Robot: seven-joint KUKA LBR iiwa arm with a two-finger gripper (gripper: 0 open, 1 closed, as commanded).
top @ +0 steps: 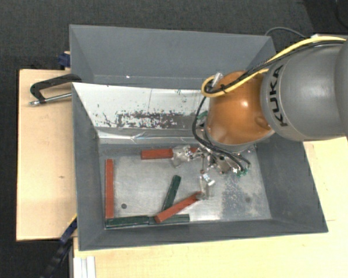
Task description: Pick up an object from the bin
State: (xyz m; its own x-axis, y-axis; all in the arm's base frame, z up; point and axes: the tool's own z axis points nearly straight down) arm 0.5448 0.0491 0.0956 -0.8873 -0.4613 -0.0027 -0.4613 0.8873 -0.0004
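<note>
My gripper (206, 181) hangs under the orange cover, right of the bin floor's middle, fingertips pointing down. Just below and left of it a red-brown stick (178, 208) lies slanted, its upper end close to my fingertip. A short dark green stick (171, 192) leans beside it on the left. Another red-brown stick (156, 154) lies flat along the back wall, left of the gripper. Nothing shows between the fingers.
A long red-brown stick (109, 188) runs along the left wall. A dark green stick (144, 220) lies along the front wall. The arm and its cover overhang the bin's right half.
</note>
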